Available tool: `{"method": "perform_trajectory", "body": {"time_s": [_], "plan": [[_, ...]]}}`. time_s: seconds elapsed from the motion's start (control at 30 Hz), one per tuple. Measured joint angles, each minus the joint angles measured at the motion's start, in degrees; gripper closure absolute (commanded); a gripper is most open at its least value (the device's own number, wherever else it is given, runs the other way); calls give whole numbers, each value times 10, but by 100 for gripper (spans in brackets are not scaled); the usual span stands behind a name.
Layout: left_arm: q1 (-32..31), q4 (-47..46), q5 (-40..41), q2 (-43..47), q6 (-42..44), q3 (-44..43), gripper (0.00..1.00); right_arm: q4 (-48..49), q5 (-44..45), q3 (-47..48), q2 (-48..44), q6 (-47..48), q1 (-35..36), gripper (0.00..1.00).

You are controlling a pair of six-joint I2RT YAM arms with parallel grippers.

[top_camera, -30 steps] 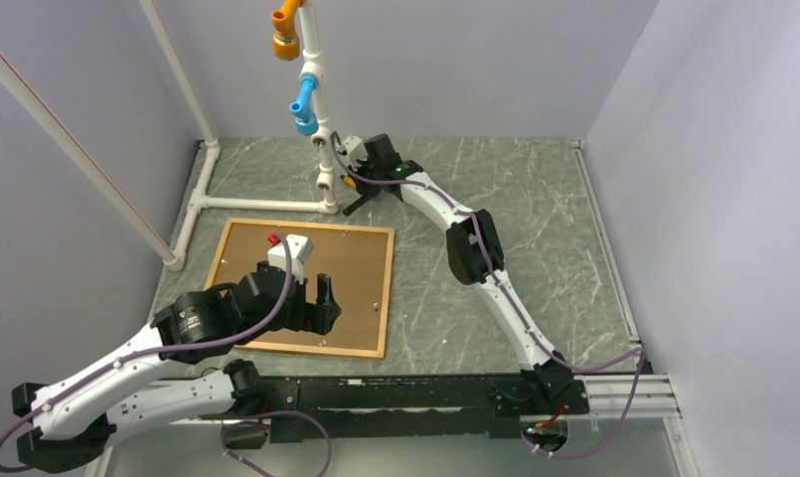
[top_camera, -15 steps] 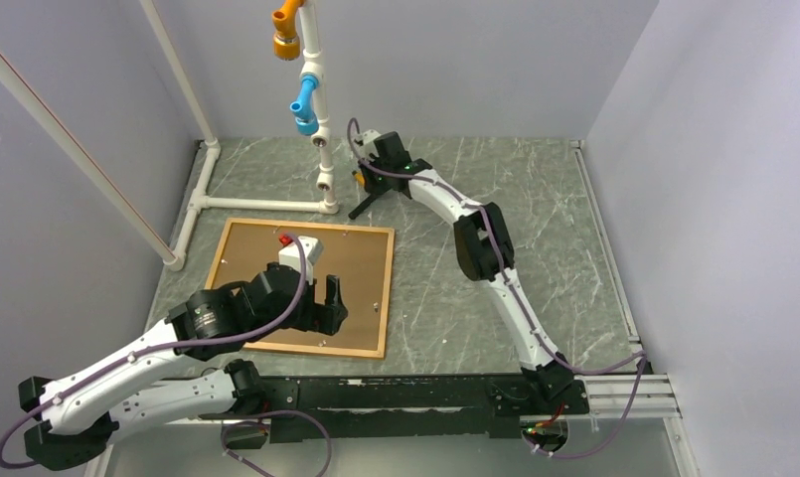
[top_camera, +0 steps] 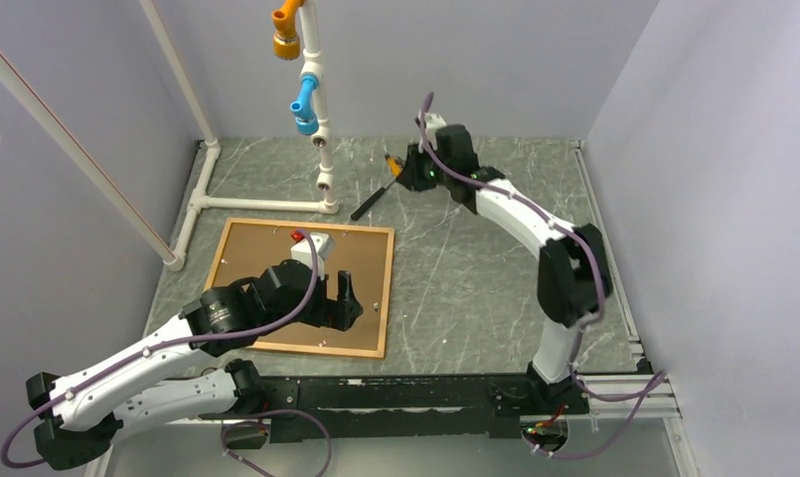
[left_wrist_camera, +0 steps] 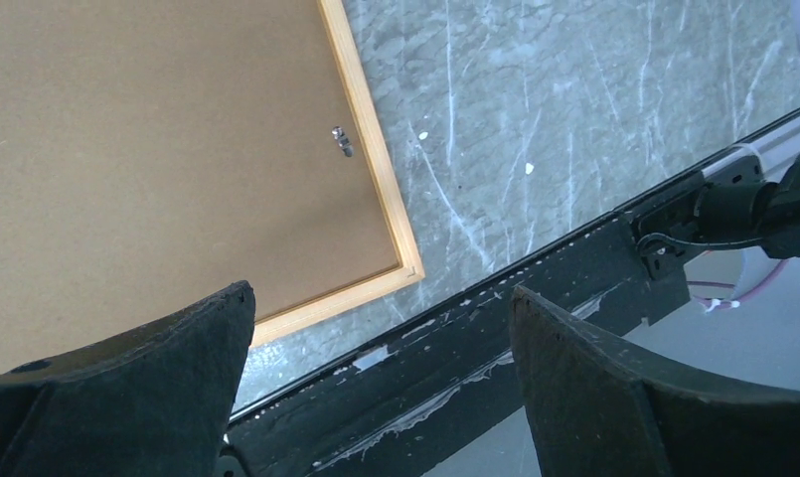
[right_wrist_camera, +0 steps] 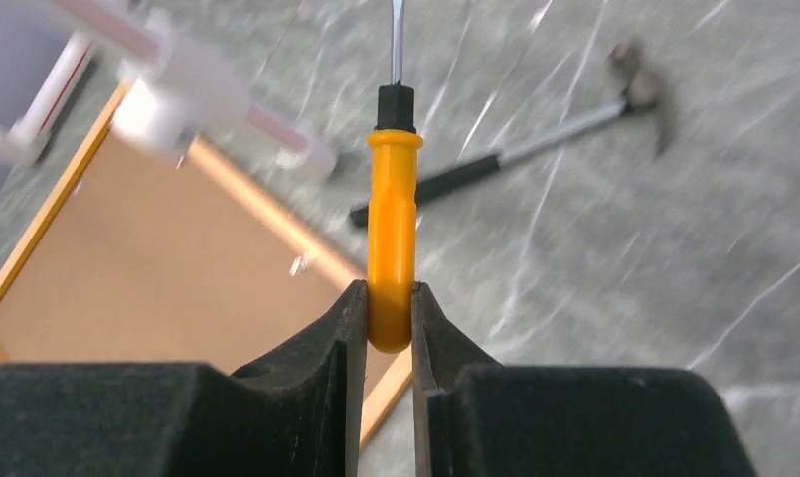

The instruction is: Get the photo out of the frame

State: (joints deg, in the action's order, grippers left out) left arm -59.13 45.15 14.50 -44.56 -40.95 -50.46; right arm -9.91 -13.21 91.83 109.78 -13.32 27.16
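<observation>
The photo lies face down, so only its brown board back [top_camera: 361, 260] shows, inside the thin orange frame [top_camera: 388, 288]. My left gripper [top_camera: 336, 301] is open and empty, hovering over the frame's near right part. In the left wrist view the board [left_wrist_camera: 157, 149], the frame's border [left_wrist_camera: 376, 179] and a small metal clip [left_wrist_camera: 342, 141] show above the gripper [left_wrist_camera: 381, 328]. My right gripper [top_camera: 407, 167] is raised at the back, shut on an orange-handled screwdriver [right_wrist_camera: 393, 229]. The photo's picture side is hidden.
A hammer [top_camera: 371, 202] with a black handle lies on the table beyond the frame's far right corner; it also shows in the right wrist view [right_wrist_camera: 535, 149]. A white pipe structure [top_camera: 266, 205] stands at the back left. The black base rail [left_wrist_camera: 495, 328] runs along the near edge.
My right arm has swung right and up, away from the white pipe, carrying the screwdriver. My left gripper has moved right toward the frame's near right corner.
</observation>
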Motion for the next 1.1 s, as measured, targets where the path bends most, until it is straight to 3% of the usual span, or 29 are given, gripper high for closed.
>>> {"method": "perform_trajectory", "body": {"time_s": [0.17, 0.4, 0.53, 0.67, 0.83, 1.1], "plan": [[37, -33, -40, -4, 11, 8, 1, 64, -62, -238, -144, -39, 10, 100], [201, -144, -205, -1, 2, 89, 3, 87, -125, -483, -323, -79, 47, 100], [292, -263, -325, -23, -64, 180, 6, 122, -129, -526, -394, -99, 120, 100], [315, -348, -374, -28, -124, 240, 5, 170, -127, -545, -400, -130, 169, 100], [317, -423, -404, -28, -176, 260, 4, 211, -120, -548, -361, -160, 203, 100], [318, -480, -386, -21, -248, 292, 9, 223, -108, -532, -328, -169, 244, 100]]}}
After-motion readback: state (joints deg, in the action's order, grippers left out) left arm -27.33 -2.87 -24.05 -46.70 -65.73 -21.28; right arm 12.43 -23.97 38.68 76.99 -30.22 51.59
